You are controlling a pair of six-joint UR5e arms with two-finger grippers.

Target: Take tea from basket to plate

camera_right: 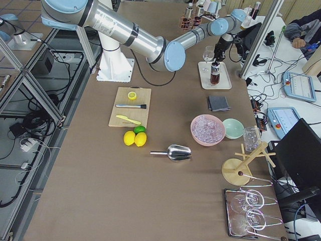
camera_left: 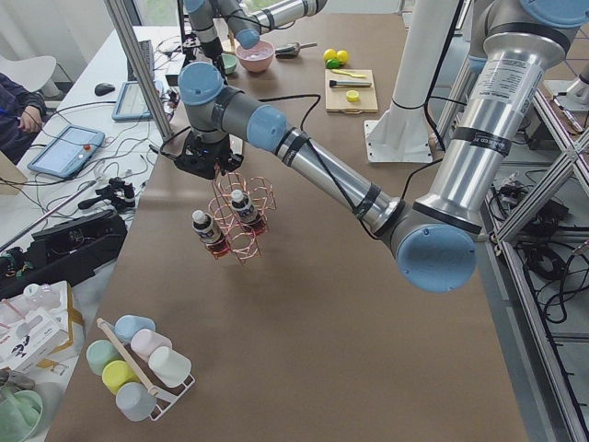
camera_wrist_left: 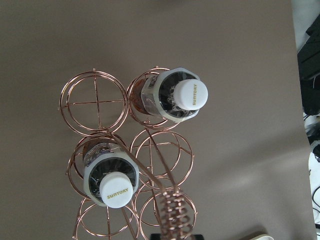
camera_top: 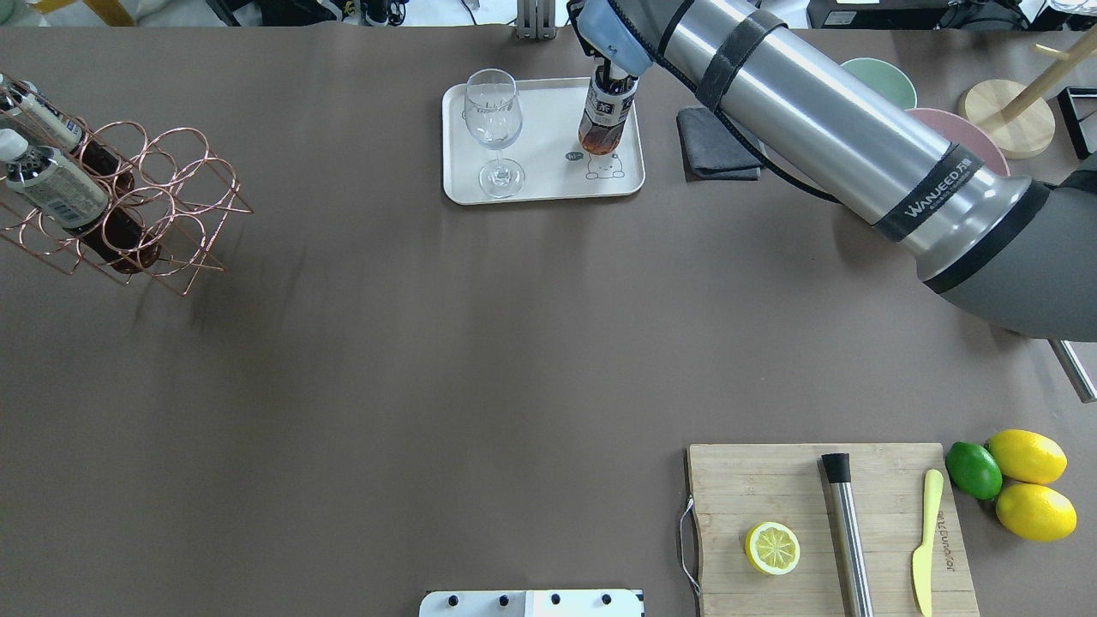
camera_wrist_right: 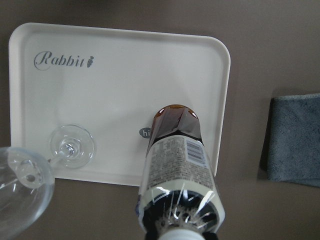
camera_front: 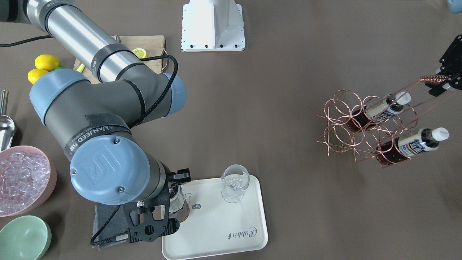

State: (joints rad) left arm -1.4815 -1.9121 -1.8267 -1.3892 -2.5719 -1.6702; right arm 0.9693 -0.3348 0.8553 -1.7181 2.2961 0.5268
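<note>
Gripping the tea (camera_top: 604, 116) by its capped top, the right end effector (camera_top: 610, 83) holds it upright at the plate's (camera_top: 557, 111) right side, by the bear drawing (camera_top: 604, 165). The left end effector (camera_front: 441, 82) is closed on the basket's (camera_front: 362, 127) handle (camera_front: 431, 78), holding it up above the surface (camera_top: 428, 360) at far left.

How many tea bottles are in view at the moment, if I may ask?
3. One tea and another sit in diagonal cells of the basket; the third is upright over the plate, held by the right gripper.

Tea bottle (camera_top: 605, 116) upright over cream plate (camera_top: 553, 120), copper wire basket (camera_front: 346, 122) tilted, holding two more bottles (camera_front: 415, 143)
</note>
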